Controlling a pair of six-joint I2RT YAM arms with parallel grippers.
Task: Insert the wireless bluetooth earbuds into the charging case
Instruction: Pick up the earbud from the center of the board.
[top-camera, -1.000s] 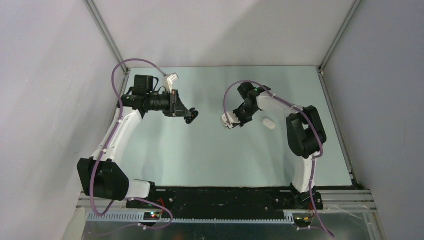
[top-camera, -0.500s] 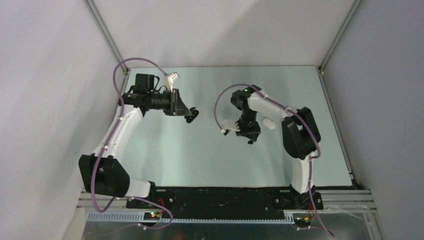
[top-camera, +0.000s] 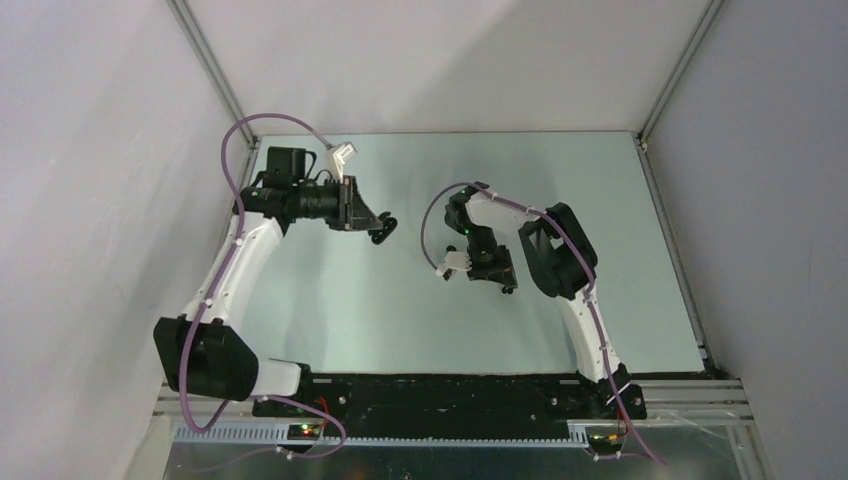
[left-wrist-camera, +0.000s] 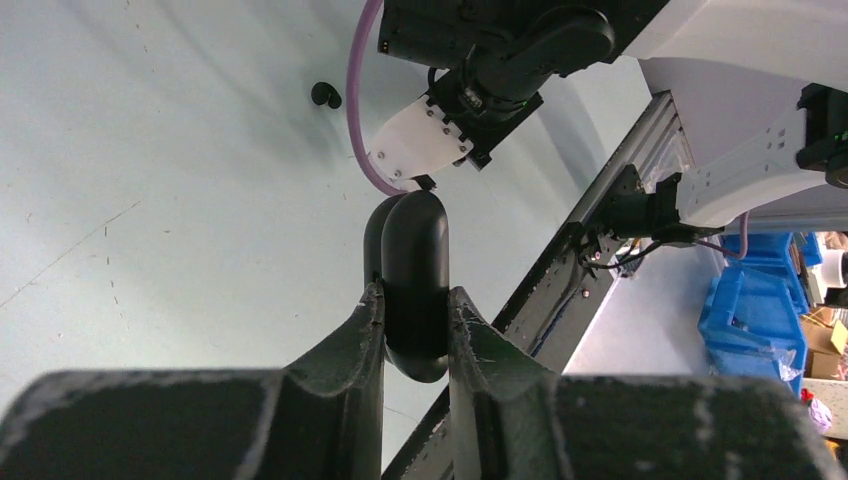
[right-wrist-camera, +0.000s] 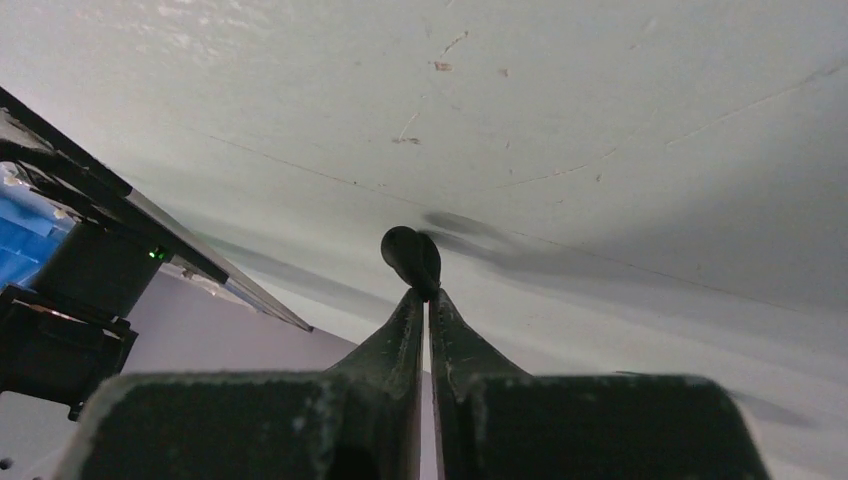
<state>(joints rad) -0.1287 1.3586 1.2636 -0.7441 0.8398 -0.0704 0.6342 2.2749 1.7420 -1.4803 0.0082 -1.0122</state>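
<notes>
A black earbud (right-wrist-camera: 410, 255), tiny and rounded, is seen at the centre of the right wrist view. It is pinched by its lower end between the tips of the right end effector (right-wrist-camera: 424, 293), whose jaws are drawn almost fully together with only a thin slit left between them. The bud is held clear of the pale counter (right-wrist-camera: 600, 120), which fills the upper part of that frame and is smeared in streaks behind it. A second black earbud (left-wrist-camera: 325, 95) is seen lying on the counter in the upper left of the left wrist view, well apart from everything else. In the middle of that view a black charging case (left-wrist-camera: 415, 250), oval and pebble-like, is clamped edge-on between the two fingers of the left end effector (left-wrist-camera: 415, 300). The jaws are pressed against its sides, and it is held above the counter. A second rounded edge is shown along the left side of the case, but whether its lid is raised cannot be told. Just beyond the case, toward the top of the frame, the white camera mount (left-wrist-camera: 425, 150) of the right arm is seen, with a purple cable (left-wrist-camera: 355, 100) curving past it. In the top external view the left end effector is found left of centre and the right one right of centre and lower, with open counter between them. Blue bins (left-wrist-camera: 760, 290) are seen at the lower right of the left wrist view, past the counter's edge.
</notes>
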